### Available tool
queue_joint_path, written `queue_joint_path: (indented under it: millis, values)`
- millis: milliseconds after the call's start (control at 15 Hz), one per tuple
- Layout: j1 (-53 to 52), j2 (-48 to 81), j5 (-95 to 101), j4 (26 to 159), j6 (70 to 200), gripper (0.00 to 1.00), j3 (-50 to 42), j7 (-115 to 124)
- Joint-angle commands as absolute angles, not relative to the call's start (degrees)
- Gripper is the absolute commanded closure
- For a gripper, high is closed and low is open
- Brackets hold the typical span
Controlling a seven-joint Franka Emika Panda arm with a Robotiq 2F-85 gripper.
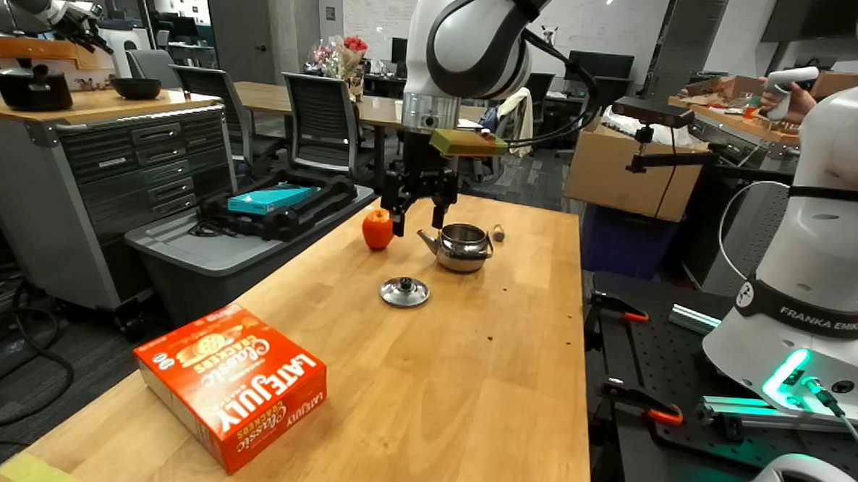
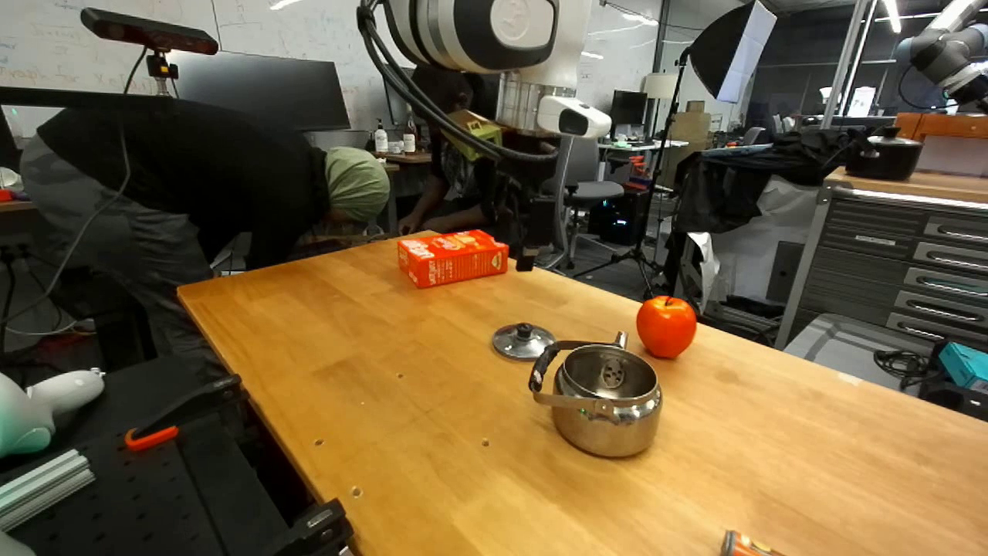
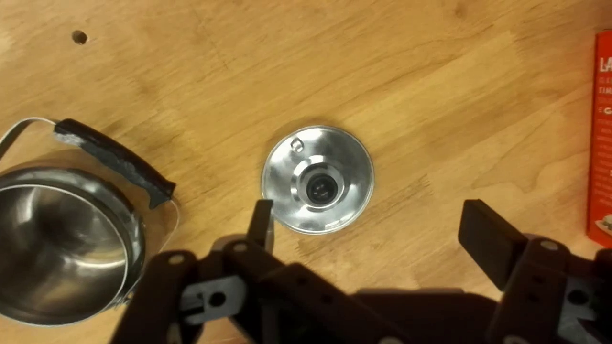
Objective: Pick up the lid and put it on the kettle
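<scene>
The wrist view's left edge crops the kettle (image 3: 67, 248), its right edge a red box (image 3: 603, 143); the hand (image 3: 368, 206) hides a sliver of the lid (image 3: 318, 180). In an exterior view, the bottom edge crops an orange object (image 2: 746, 545).

Fingers (image 3: 492, 243) spread; lid (image 3: 318, 180) knob-up near kettle (image 3: 67, 253).

In an exterior view I count one kettle (image 1: 463, 254), one lid (image 1: 404, 295) and one red apple (image 1: 377, 231) mid-frame; lower left, one cracker box (image 1: 234, 381).

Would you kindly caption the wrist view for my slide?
Metal lid and uncovered kettle on wooden tabletop, viewed past open fingers.
</scene>
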State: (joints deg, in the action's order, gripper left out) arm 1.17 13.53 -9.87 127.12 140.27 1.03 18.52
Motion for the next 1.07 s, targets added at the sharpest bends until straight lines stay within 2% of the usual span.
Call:
queue_joint_path:
  millis: [0,1000]
  values:
    - [-0.38,17.84,-8.52,123.9,141.89,0.0,-0.58,21.24]
    - [-2.4,25.28,-9.42,120.69,147.08,0.0,-1.38,24.26]
